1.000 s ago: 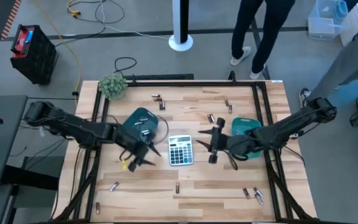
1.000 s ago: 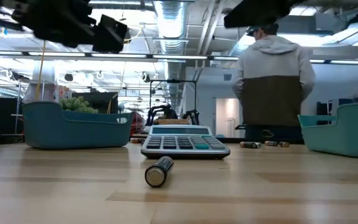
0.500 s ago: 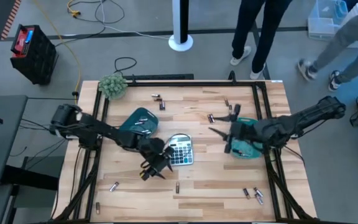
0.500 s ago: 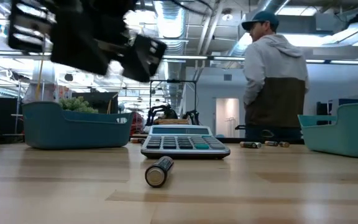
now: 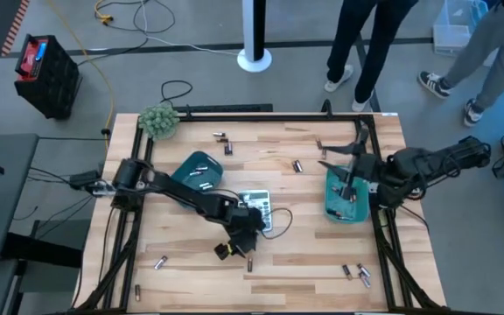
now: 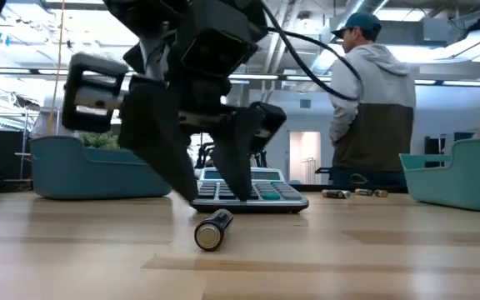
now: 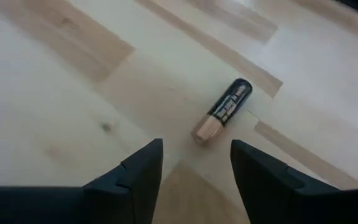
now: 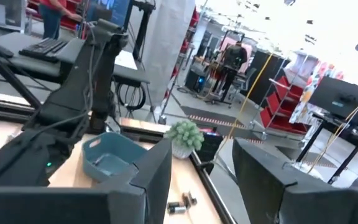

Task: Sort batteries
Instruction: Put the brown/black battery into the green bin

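Small dark copper-tipped cylindrical battery (image 7: 224, 110): laid flat on wooden bench (image 7: 55, 93), just ahead of the spread left tool (image 7: 194, 163), long axis oblique to its gap. Right tool (image 5: 346, 166), spread, is held over teal plastic tray (image 5: 332, 208).

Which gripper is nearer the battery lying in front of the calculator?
Left. The left gripper is open just beside the battery, which lies ahead of its fingers. The right gripper is far off, above a teal tray.
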